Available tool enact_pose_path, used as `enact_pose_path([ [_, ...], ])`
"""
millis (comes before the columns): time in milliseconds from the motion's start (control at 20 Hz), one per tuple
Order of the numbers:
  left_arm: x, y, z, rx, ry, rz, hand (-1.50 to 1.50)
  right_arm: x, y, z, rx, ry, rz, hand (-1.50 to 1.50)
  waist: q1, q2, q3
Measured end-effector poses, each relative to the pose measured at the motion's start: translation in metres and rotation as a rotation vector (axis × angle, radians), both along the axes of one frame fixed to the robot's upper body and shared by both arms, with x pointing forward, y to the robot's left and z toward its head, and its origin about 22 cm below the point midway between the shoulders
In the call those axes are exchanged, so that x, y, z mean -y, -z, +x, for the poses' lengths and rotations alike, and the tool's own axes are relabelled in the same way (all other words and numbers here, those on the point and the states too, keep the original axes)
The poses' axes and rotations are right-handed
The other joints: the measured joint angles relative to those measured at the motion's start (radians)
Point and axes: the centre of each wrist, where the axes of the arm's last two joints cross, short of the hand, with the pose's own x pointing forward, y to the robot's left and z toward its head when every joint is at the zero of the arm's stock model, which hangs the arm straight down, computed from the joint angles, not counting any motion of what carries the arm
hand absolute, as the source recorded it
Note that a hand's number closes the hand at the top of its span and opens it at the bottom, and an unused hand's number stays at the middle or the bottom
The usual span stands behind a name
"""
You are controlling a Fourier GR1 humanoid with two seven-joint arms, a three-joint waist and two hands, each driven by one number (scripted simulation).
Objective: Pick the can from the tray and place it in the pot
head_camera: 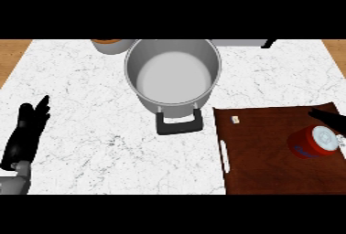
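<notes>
A red can [310, 143] with a white lid lies tilted on the dark brown tray [270, 155] at the right side of the counter. Only the black fingers of my right hand [328, 120] show, coming in from the right edge. They reach straight over the can's upper right side, close to its lid, and do not curl round it. The grey metal pot [138, 68] stands at the top centre, left of the tray's far end, with its black handle [179, 123] pointing toward me. My left hand [27, 130] rests open at the far left, fingers up.
A small pale bit [235, 119] lies on the tray's far-left corner area, and a white slot [224, 155] runs along its left edge. A brown-topped container [111, 45] stands behind the pot at the left. A grey object [240, 43] sits at the back right.
</notes>
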Motion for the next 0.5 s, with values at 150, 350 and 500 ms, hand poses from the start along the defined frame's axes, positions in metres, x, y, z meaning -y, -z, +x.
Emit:
enact_pose_path([
  [150,0.002,-0.001,0.004,0.006,-0.002,0.002,0.00,-0.001,0.007,0.010,0.008,-0.003,0.003,-1.50,0.000,0.000,0.000],
  [350,0.009,-0.001,0.001,0.001,-0.001,-0.001,0.00,-0.004,0.012,0.016,0.024,-0.005,-0.012,-1.50,0.000,0.000,0.000],
  [500,0.011,-0.006,0.002,0.003,0.000,0.001,0.00,-0.012,0.018,0.022,0.020,0.009,-0.029,-1.50,0.000,0.000,0.000],
])
